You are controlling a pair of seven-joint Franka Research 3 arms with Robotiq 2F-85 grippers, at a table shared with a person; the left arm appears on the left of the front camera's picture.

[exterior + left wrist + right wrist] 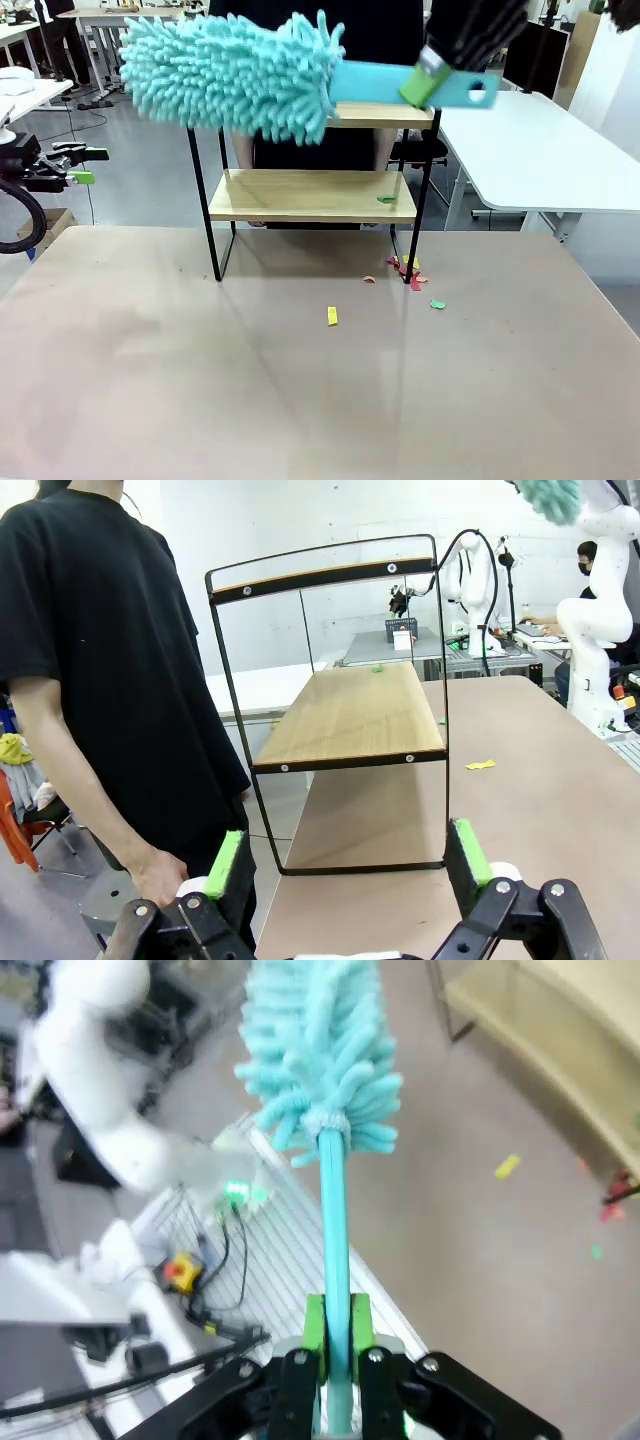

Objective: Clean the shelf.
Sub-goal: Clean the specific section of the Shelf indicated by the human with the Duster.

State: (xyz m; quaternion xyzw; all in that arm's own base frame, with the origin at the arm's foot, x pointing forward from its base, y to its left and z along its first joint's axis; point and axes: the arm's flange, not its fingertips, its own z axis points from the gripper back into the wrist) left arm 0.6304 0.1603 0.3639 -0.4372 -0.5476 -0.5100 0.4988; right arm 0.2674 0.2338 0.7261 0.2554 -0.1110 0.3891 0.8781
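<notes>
Light wooden boards in a black frame form the shelf (pixel 312 193); right jaws grip the duster (pixel 240 75), left jaws spread.

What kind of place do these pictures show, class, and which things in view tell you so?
Most likely a robotics lab or workshop: another white robot arm stands at a far table, several white work tables fill the room, and cables with a red button box lie beside the table.

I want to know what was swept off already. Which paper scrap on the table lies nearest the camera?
The yellow scrap. It lies alone toward the table's middle, while the pink scraps and the green scrap stay by the shelf leg.
</notes>
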